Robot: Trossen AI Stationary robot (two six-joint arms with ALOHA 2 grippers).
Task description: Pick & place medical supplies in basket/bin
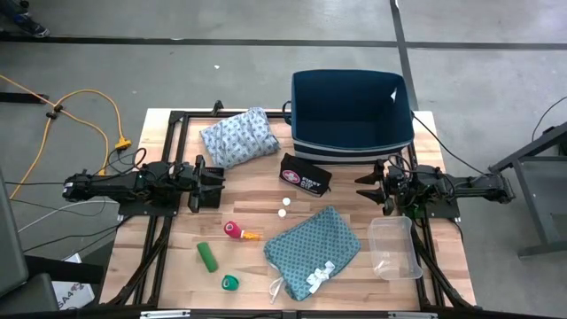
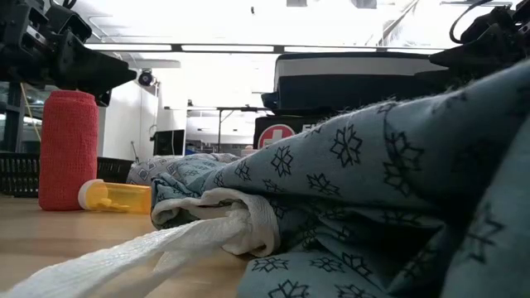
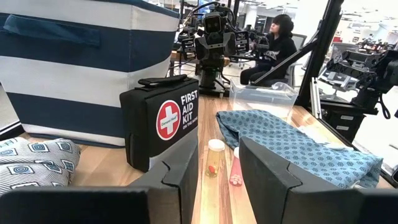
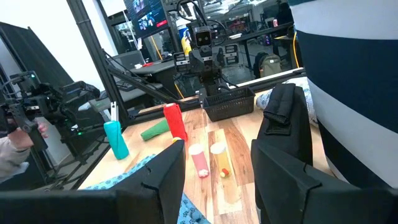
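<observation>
The pale blue-grey cloth [image 1: 235, 137] lies folded at the far side, left of the navy bin [image 1: 352, 111]. The teal cloth [image 1: 312, 248] with white ties [image 1: 317, 276] lies near the front edge. A red roll [image 1: 232, 229] stands beside an orange-tipped vial [image 1: 252, 236], with a green roll [image 1: 206, 256] and a small teal roll [image 1: 230, 283] nearer. Two white-capped bottles stand mid-table. My left gripper [image 1: 220, 183] waits open at the left, and my right gripper [image 1: 361, 189] waits open at the right. Both face the middle and touch nothing.
A black first aid kit [image 1: 305, 175] stands in front of the striped bin [image 3: 81, 62], between the two grippers. A clear plastic tub [image 1: 394, 246] sits near the right front corner. A person sits in the room beyond the table.
</observation>
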